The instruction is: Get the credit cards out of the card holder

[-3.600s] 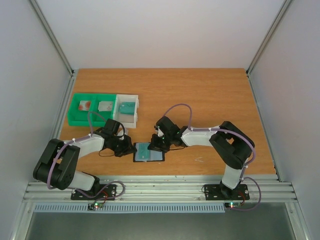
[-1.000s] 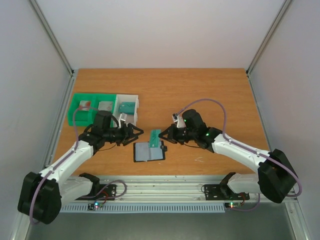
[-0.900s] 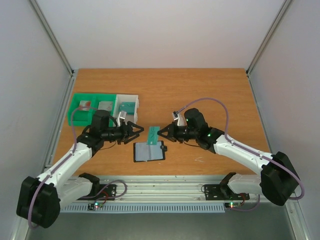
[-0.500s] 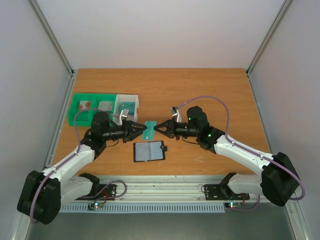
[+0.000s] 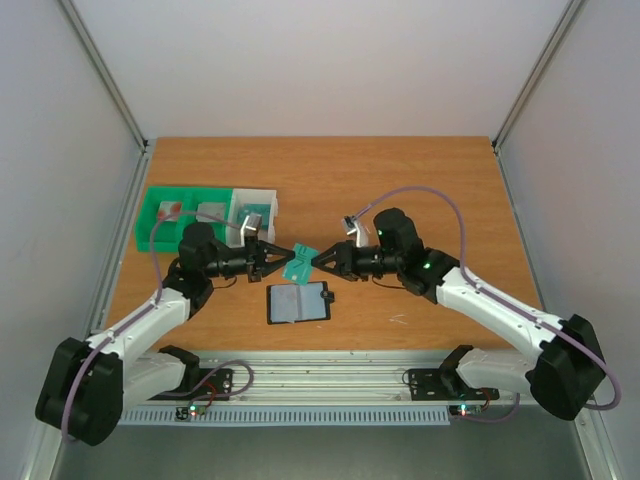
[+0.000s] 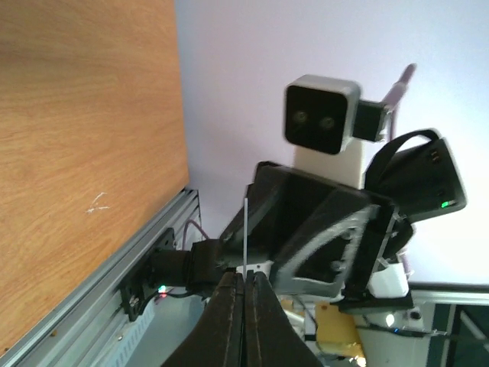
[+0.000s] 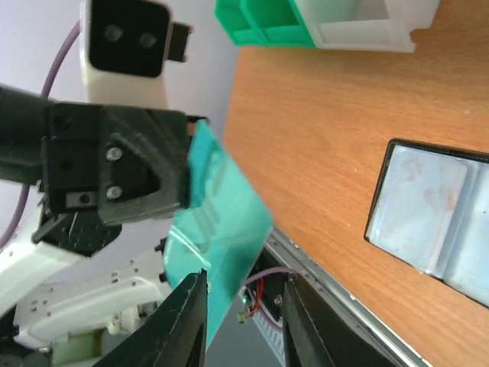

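The teal-green credit card hangs in the air between my two grippers, above the table. My left gripper is shut on its left edge. In the left wrist view the card shows edge-on, pinched by the closed fingers of the left gripper. My right gripper is at the card's other edge. In the right wrist view the right gripper has its jaws apart, and the card lies against one finger. The black card holder lies open on the table below, its grey-blue pockets facing up.
A green tray and a white tray stand at the back left, each with small items inside. The aluminium rail runs along the table's near edge. Grey walls close in both sides.
My right gripper lifted the teal card off the open holder and carried it up. My left gripper came in and shut on it. The right jaws now stand apart.
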Robot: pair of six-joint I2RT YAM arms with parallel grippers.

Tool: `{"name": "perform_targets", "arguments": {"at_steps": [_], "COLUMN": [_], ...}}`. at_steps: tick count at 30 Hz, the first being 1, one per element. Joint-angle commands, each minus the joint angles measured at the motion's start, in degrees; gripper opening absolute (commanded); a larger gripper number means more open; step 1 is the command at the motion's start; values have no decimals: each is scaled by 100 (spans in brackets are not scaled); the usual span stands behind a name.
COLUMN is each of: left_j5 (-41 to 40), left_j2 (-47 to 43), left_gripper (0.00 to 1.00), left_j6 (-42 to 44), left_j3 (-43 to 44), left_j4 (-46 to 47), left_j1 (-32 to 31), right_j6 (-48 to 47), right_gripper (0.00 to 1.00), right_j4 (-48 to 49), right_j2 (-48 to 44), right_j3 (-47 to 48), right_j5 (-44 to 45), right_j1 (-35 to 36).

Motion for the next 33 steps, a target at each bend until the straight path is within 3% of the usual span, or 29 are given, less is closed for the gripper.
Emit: {"name": "perform_targets", "arguments": {"at_steps": [1,5,8,13,17,22,24,30,33], "left_j5": [553,759,910,1157,1141,986,958,829,798], "left_j2": [-166,-389,-473,-562,-537,-429,-381,-340,-369], "left_gripper": [0,0,0,0,0,1,1,1,0], "left_j6": [626,1437,1761,1823,2340,3258,3328,3351,3385], "left_j3": [402,754,869,951,1240,1638,1679,1709,1734], "left_j4": [-393,-1561,-1880,-1999,-2954,-3961,-3961,-3939,-3976], "left_j1": [-47,-43,-51,-184,-498,-966,-1118,-1273,-1273], "right_j6": [-1659,-2624,-3072,-3269,-3237,-3371,-3467,-3547,-3508], "right_gripper": [32,42,46,51,52,40,35,8,1], "right_j4": [-1944,-3163,-3720,-3917,-3961,-4050,-4179,-4150,-4018], "right_j2": [-378,-329,-154,148,383,607,718,611,482], "right_j3": [849,1626,2026,2350,2497,2635,2696,2556,2387], "right_j5": [-40,-102,-293,-675,-884,-1323,-1463,-1672,-1789], "right_j1": [-51,-57,-60,-57,-48,-48,-41,-47,-46]}}
